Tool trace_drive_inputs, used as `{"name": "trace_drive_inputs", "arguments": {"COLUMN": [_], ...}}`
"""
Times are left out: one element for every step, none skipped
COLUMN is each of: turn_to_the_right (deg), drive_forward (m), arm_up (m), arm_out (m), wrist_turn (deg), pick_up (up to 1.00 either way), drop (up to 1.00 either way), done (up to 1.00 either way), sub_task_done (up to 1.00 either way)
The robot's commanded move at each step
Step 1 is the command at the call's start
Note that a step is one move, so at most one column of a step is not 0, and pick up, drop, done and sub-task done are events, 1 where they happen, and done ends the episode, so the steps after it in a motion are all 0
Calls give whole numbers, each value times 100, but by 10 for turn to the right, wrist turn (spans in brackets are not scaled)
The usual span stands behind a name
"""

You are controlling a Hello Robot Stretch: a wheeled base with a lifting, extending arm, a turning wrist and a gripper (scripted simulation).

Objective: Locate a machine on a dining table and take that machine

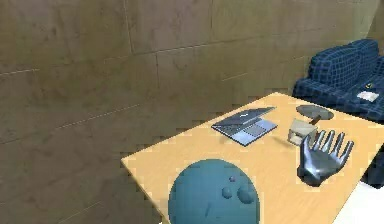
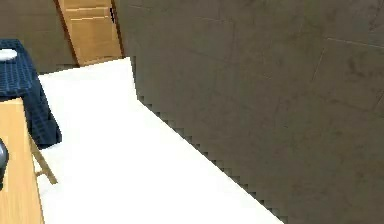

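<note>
Forward view, far part of the dining table [image 1: 190, 150]: find the grey laptop [image 1: 245, 124], probably the machine wanted, lying near the wall-side edge. Drive along the table and bring the arm side level with it before reaching. Mind the blue ball [image 1: 213, 195], the hand statue [image 1: 325, 157] and a small cup [image 1: 298, 131] just beside the laptop. Cannot tell the gripper's state. Keep clear of the blue sofa [image 1: 345, 70] beyond.
</note>
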Motion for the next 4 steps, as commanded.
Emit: {"name": "trace_drive_inputs", "arguments": {"turn_to_the_right": [-450,-450,-450,-450], "drive_forward": [0,0,0,0], "arm_up": [0,0,0,0], "arm_out": [0,0,0,0], "wrist_turn": [0,0,0,0], "pick_up": [0,0,0,0], "drop": [0,0,0,0], "done": [0,0,0,0], "sub_task_done": [0,0,0,0]}}
